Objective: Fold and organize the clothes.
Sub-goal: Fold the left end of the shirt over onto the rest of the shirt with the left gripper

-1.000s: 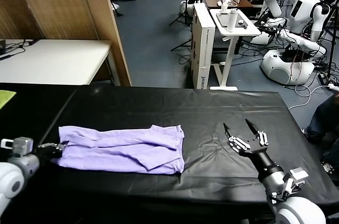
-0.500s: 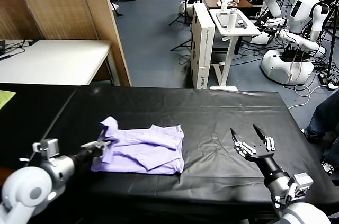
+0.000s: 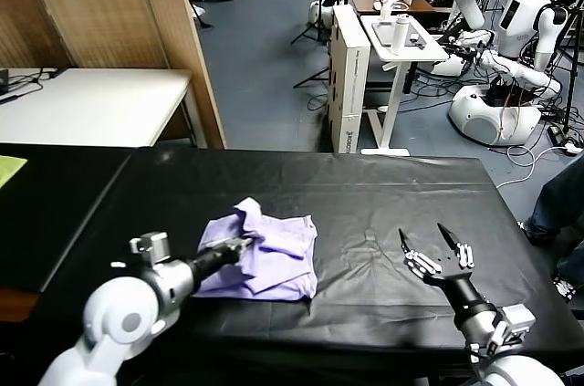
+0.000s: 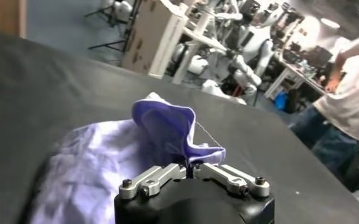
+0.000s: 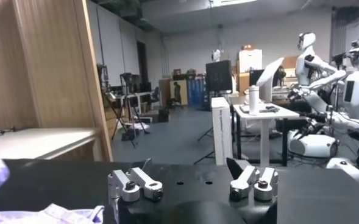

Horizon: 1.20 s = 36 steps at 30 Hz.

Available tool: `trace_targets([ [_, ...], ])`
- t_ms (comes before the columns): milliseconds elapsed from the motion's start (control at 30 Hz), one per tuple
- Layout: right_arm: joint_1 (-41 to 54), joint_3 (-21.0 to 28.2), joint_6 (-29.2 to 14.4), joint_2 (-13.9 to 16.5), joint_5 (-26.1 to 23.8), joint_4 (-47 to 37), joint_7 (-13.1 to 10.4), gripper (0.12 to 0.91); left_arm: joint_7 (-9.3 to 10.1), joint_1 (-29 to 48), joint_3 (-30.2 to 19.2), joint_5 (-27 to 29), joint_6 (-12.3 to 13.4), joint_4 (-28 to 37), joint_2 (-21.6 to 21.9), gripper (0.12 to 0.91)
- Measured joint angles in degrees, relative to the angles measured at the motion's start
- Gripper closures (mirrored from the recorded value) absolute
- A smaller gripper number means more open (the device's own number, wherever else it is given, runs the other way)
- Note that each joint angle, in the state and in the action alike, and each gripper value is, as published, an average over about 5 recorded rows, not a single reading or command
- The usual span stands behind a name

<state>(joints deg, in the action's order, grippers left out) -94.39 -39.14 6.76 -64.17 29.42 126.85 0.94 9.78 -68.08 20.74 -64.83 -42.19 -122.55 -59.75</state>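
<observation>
T-shirt (image 3: 265, 258): lavender, bunched into a compact folded heap on the black table (image 3: 365, 190), left of centre; one edge lifted into a peak at its 11 o'clock corner.
left gripper (image 3: 239, 247): at the shirt's 9 o'clock side, fingers pinched tight on the raised T-shirt fold (image 4: 167, 125).
right gripper (image 3: 436, 242): at 3 o'clock from the shirt, well apart, high above bare tabletop, fingers spread wide, nothing in them.
white table (image 3: 91, 103): 10 o'clock, beyond the black one.
</observation>
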Motion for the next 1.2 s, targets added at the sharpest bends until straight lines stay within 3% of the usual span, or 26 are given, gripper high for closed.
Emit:
trace_targets([
  [433, -0.05, 0.5, -0.11, -0.53, -0.61, -0.32, 0.04, 0.118, 0.56, 1.64, -4.86, 1.42, 0.0, 1.03, -2.86, 0.866],
  [867, -0.43, 0.84, -0.32, -1.31, -1.75, -0.08, 0.18, 0.118, 0.15, 2.43, -6.14, 3.71, 0.0, 4.9, -5.55, 0.866],
  [1200, 0.66, 2.41, 0.02, -0.24, -2.28, -0.72, 0.23, 0.118, 0.11, 2.69, -7.16, 6.28, 0.0, 7.27, -7.36, 0.859],
])
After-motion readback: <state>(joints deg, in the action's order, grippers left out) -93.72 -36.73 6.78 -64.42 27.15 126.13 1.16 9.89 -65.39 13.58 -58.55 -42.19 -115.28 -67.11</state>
